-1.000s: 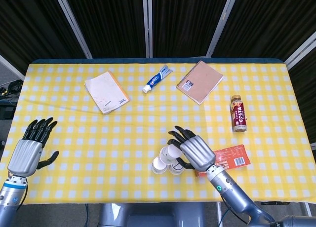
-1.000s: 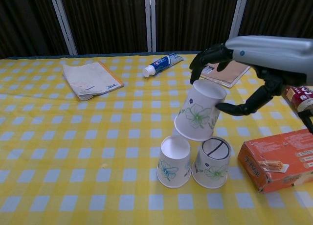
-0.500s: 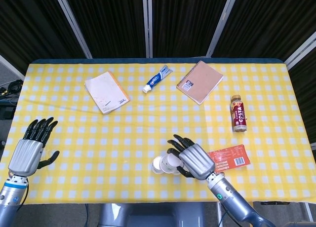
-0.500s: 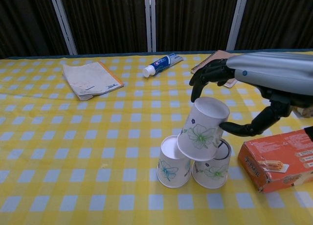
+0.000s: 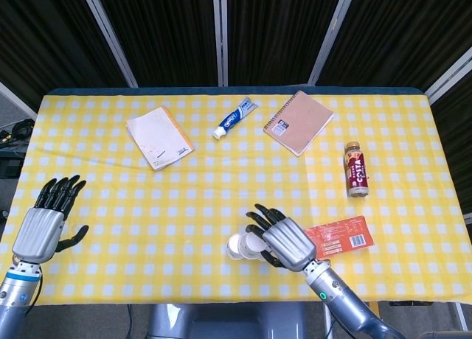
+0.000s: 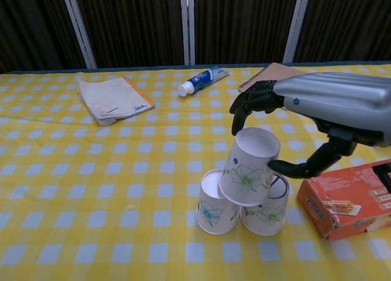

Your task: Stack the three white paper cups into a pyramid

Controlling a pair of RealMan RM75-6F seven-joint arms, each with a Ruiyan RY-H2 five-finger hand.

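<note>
Now my right hand (image 6: 317, 110) pinches the tilted top paper cup (image 6: 249, 166) upon the two lower paper cups (image 6: 217, 201), while my left hand (image 5: 46, 222) rests spread apart.

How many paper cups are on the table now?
3: two base cups, left and right, stand side by side; the third cup, held by the right hand, sits tilted above them.

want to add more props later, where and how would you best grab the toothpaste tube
Grip the toothpaste tube across its wider middle body, coming straight down from above. It lies flat on the table, angled, white cap toward the robot's left, with open cloth on both long sides, so fingers could probably straddle it crosswise.
</note>
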